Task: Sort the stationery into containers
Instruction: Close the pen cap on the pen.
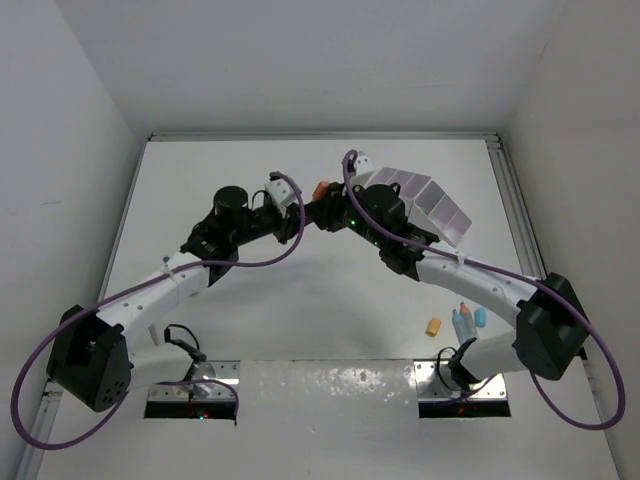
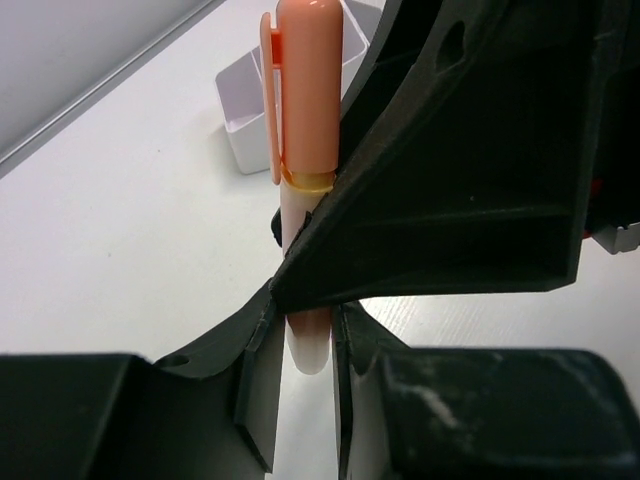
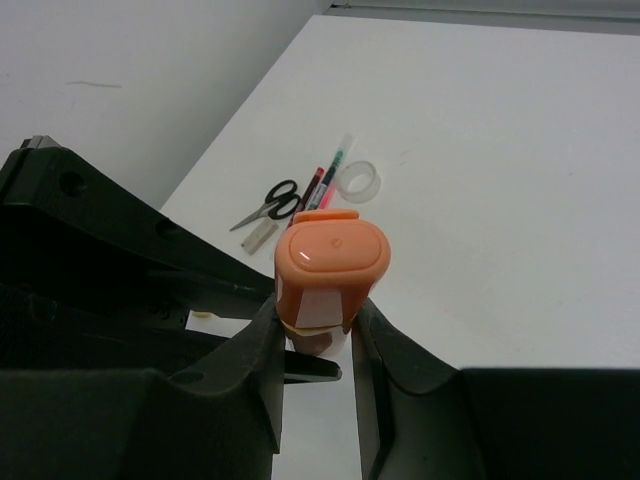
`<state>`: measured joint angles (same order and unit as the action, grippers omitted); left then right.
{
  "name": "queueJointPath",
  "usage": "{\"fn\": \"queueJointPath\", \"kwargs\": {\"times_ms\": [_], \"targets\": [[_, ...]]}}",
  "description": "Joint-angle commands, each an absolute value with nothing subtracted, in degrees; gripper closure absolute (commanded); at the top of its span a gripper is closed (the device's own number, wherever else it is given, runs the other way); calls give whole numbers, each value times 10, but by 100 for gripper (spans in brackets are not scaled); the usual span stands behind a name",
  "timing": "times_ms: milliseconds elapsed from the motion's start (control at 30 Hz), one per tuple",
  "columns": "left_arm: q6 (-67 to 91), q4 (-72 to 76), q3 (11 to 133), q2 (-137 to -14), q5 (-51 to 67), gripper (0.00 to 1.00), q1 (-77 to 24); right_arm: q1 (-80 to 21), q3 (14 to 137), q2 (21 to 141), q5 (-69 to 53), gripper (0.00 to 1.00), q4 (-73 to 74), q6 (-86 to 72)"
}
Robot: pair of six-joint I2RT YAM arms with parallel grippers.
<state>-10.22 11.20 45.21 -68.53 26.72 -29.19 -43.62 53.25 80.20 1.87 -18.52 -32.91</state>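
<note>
Orange marker (image 3: 332, 255) is held above the white worktop (image 1: 300, 310) at the far middle, where the two arms meet, just left of the white organiser (image 1: 425, 200). The right jaws are clamped on its body just below the cap, which points straight at the right wrist camera. The left jaws are drawn in against the marker's pale tail end, one on each side. In the left wrist view the marker (image 2: 305, 90) runs away from the camera, its clip on the left, and the right arm's black jaws cross in front of its middle. Beyond it an end compartment of the organiser (image 2: 240, 110) shows, open at the top. From above only a small orange patch of the marker (image 1: 319, 189) shows between the two black wrists. On the worktop behind the marker lie black-handled scissors (image 3: 272, 200), thin red pens (image 3: 312, 185) and a clear tape ring (image 3: 358, 180), close together. Near the right arm's base lie a few light-blue items (image 1: 468, 318) and a small orange item (image 1: 433, 326).
</note>
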Motion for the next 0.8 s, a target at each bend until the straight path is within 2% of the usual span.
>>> {"fn": "queueJointPath", "kwargs": {"times_ms": [0,233,333,600,700,767], "targets": [[-66,169,454,-684,295,100,-290,-441,533,784,17,100,-234,-339],[-10,229,432,-672,274,100,-288,-441,557,794,4,100,-214,-328],[46,305,405,-670,253,100,-293,-440,559,794,4,92,-218,-323],[85,429,369,-659,207,100,-302,-441,584,794,9,86,-214,-308],[77,439,362,-653,201,100,-302,-441,592,795,8,77,-211,-307],[75,441,362,-651,194,100,-301,-440,598,795,10,65,-206,-306]]}}
